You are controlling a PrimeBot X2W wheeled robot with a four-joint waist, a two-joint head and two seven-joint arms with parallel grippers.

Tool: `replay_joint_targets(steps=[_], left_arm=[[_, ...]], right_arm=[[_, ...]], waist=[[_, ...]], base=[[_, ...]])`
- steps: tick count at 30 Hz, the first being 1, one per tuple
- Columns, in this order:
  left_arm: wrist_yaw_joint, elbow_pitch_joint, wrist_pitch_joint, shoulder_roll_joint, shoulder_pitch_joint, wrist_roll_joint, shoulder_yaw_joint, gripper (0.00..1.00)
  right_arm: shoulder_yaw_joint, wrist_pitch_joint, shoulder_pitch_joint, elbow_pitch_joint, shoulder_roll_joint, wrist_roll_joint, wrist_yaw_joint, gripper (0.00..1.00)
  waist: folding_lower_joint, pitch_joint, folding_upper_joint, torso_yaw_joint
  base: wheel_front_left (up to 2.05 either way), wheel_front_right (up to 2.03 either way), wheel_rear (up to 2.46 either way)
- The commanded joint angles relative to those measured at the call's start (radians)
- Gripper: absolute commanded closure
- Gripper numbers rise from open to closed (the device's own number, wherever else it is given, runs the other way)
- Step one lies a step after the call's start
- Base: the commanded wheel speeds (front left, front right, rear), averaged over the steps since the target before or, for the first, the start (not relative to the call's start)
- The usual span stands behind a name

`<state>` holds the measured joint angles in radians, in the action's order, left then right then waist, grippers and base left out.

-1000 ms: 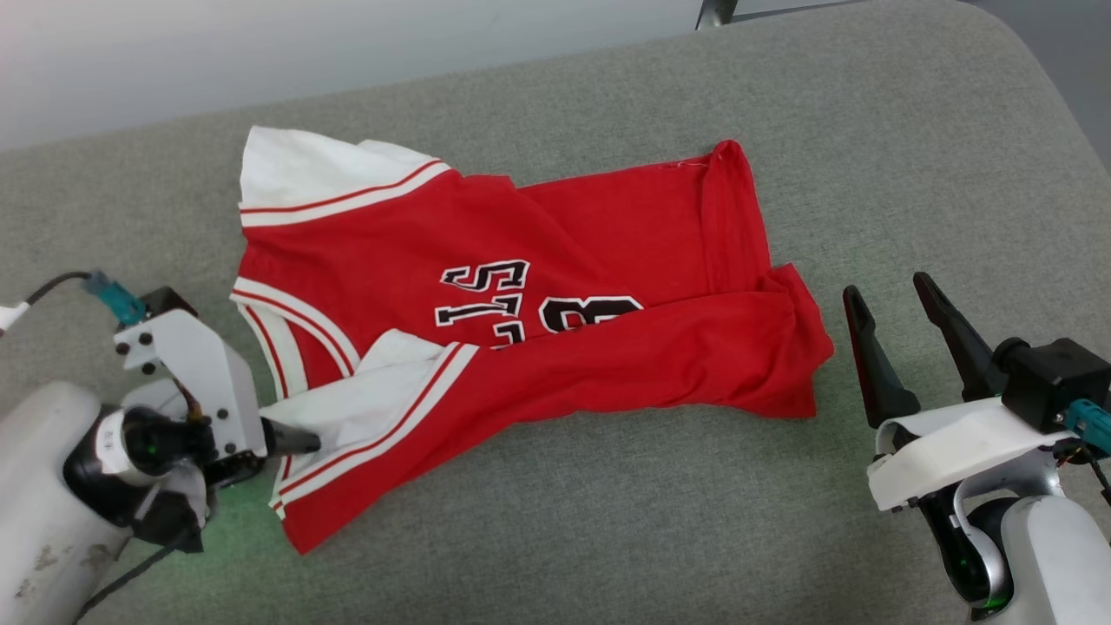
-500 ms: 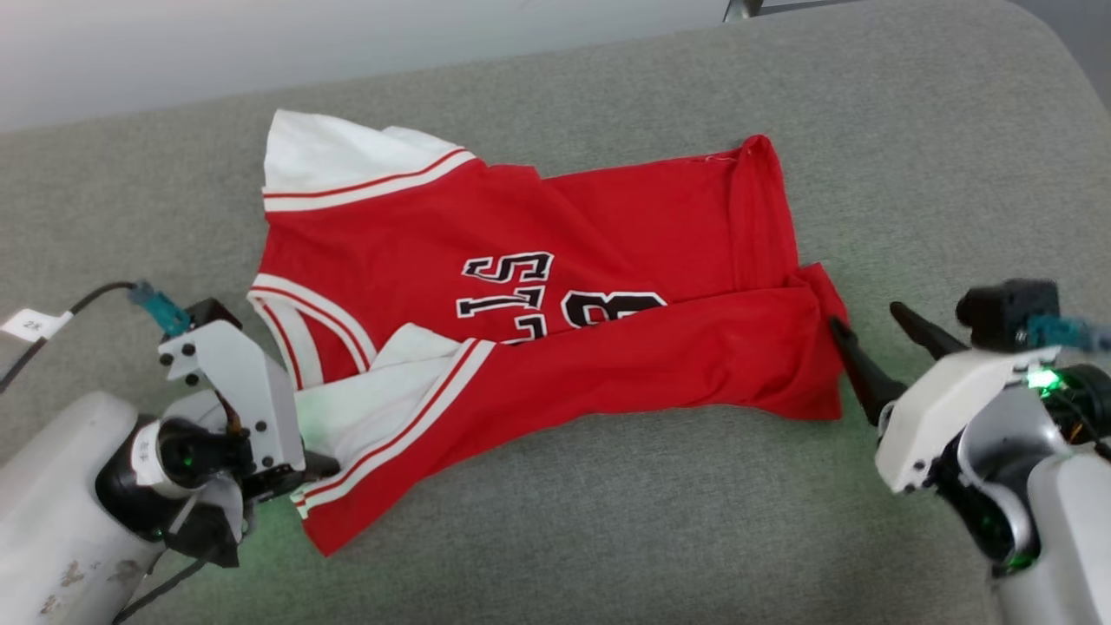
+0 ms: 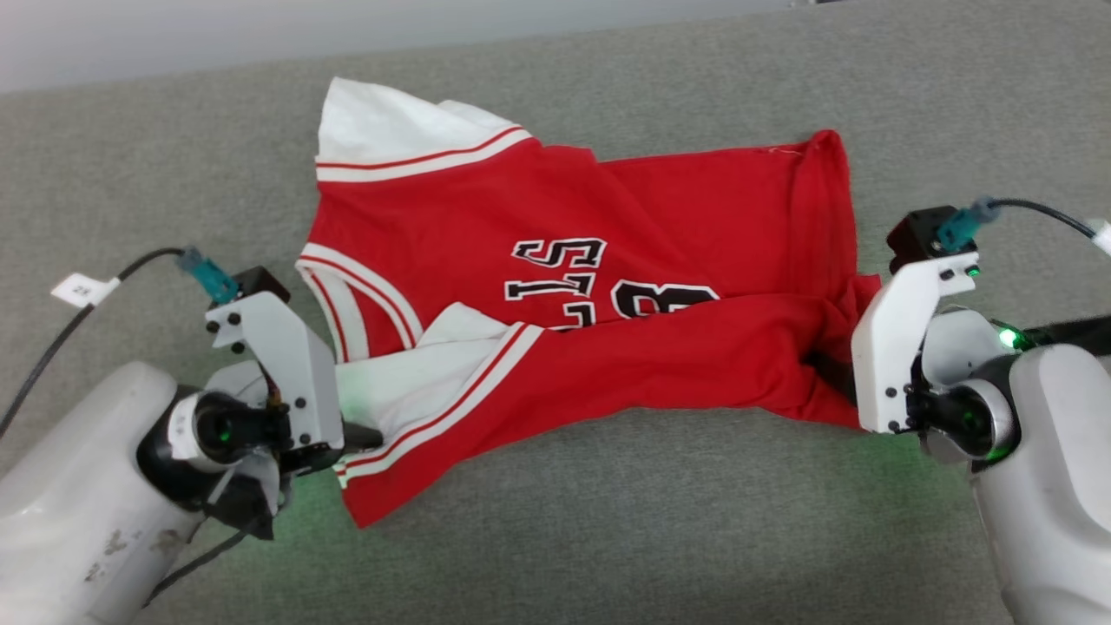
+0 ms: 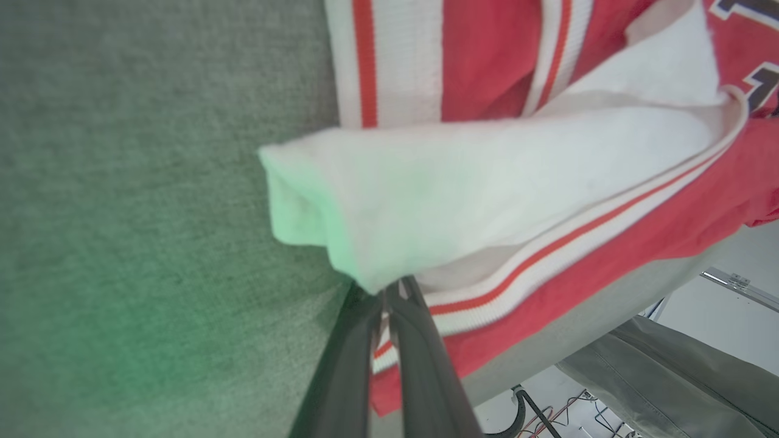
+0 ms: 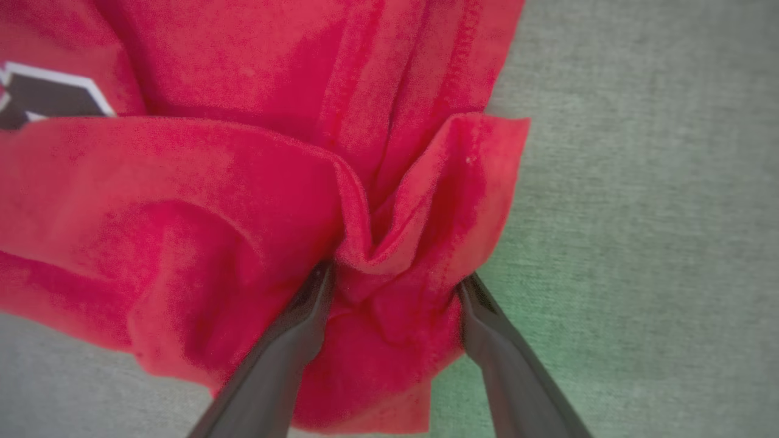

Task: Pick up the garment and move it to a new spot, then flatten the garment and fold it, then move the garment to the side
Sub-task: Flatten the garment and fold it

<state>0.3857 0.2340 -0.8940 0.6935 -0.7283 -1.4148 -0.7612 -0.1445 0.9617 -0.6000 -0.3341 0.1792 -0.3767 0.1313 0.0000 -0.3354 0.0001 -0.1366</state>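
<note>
Red white-sleeved jersey shirt [image 3: 608, 208] on grey fabric surface [image 3: 608, 529], left end effector [image 4: 389, 293] pinching white sleeve [image 4: 462, 194], right end effector [image 5: 395, 277] spread around bunched hem [image 5: 438, 194], black lettering [image 3: 555, 286] partly fold-hidden

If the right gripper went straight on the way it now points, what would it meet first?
Most likely the garment: its bunched red hem lies between the open fingers of the right gripper, directly ahead.

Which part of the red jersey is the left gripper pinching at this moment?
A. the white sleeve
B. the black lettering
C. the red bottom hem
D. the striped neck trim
A: in the left wrist view, the left gripper has its two dark fingers shut together on the edge of the white sleeve of the red jersey.
</note>
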Motion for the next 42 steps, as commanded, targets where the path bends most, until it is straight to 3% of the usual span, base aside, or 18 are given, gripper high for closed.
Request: replay_joint_targets(steps=[1,4,5,6,10,19,30,37,42], left_arm=[[-0.010,0.018,0.009,-0.031,0.006,0.009,-0.017,1.00],[-0.025,0.036,0.011,-0.049,-0.007,0.013,-0.022,1.00],[-0.029,0.041,0.013,-0.054,-0.009,0.015,-0.023,1.00],[-0.034,0.047,0.014,-0.058,-0.011,0.015,-0.024,1.00],[-0.068,0.065,0.021,-0.060,-0.009,0.013,-0.023,1.00],[-0.130,0.081,-0.004,0.023,0.011,0.029,-0.028,1.00],[-0.125,0.009,-0.043,0.121,0.051,0.032,-0.036,1.00],[-0.088,-0.075,-0.064,0.174,0.119,0.024,-0.053,1.00],[-0.081,-0.104,-0.054,0.176,0.153,0.022,-0.061,1.00]], right_arm=[[-0.020,0.023,-0.003,-0.022,-0.008,0.003,-0.001,0.00],[-0.025,0.067,-0.024,-0.063,-0.002,0.019,-0.001,0.00],[-0.030,0.075,-0.028,-0.072,0.000,0.030,-0.001,0.24],[-0.032,0.078,-0.032,-0.078,0.002,0.032,-0.001,1.00],[-0.012,0.079,-0.035,-0.089,0.004,0.040,-0.001,1.00],[0.048,0.112,-0.031,-0.052,0.064,0.035,-0.002,1.00],[0.056,0.240,0.059,0.061,0.143,-0.054,-0.002,1.00],[0.083,0.332,0.173,0.193,0.203,-0.097,-0.002,1.00],[0.083,0.341,0.227,0.236,0.207,-0.094,-0.002,1.00]], waist=[[0.0000,-0.005,-0.0001,0.014],[0.0000,-0.006,-0.0001,0.030],[0.0000,-0.006,-0.0001,0.034],[0.0000,-0.005,-0.0001,0.037],[0.0000,0.002,-0.0001,0.048],[0.0000,0.042,-0.0001,0.059],[0.0000,0.117,-0.0001,0.068],[0.0000,0.149,-0.0001,0.077],[0.0000,0.145,-0.0001,0.076]], base=[[0.00,0.00,0.00],[0.00,0.00,0.00],[0.00,0.00,0.00],[0.00,0.00,0.00],[0.00,0.00,0.00],[0.00,0.00,0.00],[0.00,0.00,0.00],[0.00,0.00,0.00],[0.00,0.00,0.00]])
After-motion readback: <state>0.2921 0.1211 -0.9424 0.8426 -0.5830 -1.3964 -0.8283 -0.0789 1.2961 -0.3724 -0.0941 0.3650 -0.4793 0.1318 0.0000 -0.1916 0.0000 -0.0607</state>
